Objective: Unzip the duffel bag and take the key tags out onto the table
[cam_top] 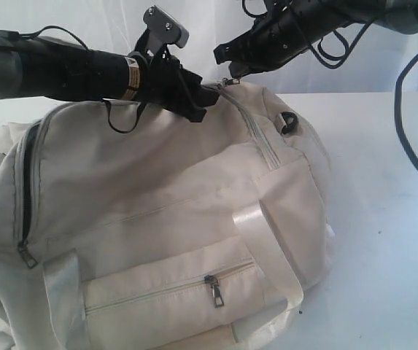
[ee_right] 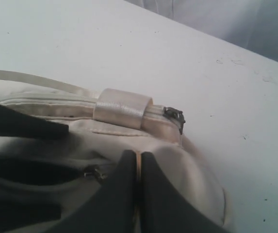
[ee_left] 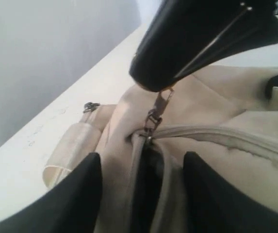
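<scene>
- Surface: a broad, plain white table (cam_top: 384, 219), matte and faintly speckled, with a pale backdrop (ee_left: 41, 58) rising behind its far edge.
- Task object: the duffel bag (cam_top: 157, 189) lies on the table and takes up most of the left and centre of the exterior view. It is cream-white woven fabric, soft and rumpled, with a domed top.
- Fittings: glossy pale webbing straps (cam_top: 267, 240) cross the front. A satin strap loop (ee_right: 122, 108) sits on the far side, beside an end zip pull (ee_right: 175, 116). There is a dark D-ring (cam_top: 289, 122) near the top seam, a metal front pocket pull (cam_top: 214, 289), and a side pull (cam_top: 26, 255) below a dark open slit.
- Top zip (cam_top: 256, 127): a grey tape running over the crown. At its upper end the fabric parts onto a dark interior (ee_left: 146, 184).
- Right gripper (cam_top: 227, 72): pinched tight on the main zip pull (ee_left: 159, 106), which hangs taut from its tip.
- Left gripper (ee_left: 141, 158): its jaws stand wide, straddling the parted fabric just below that pull. Whether they touch the cloth cannot be told.
- Obstructions: both black arms and their looping cables (cam_top: 413, 109) cross above the bag's crown. The bag's contents are hidden.
</scene>
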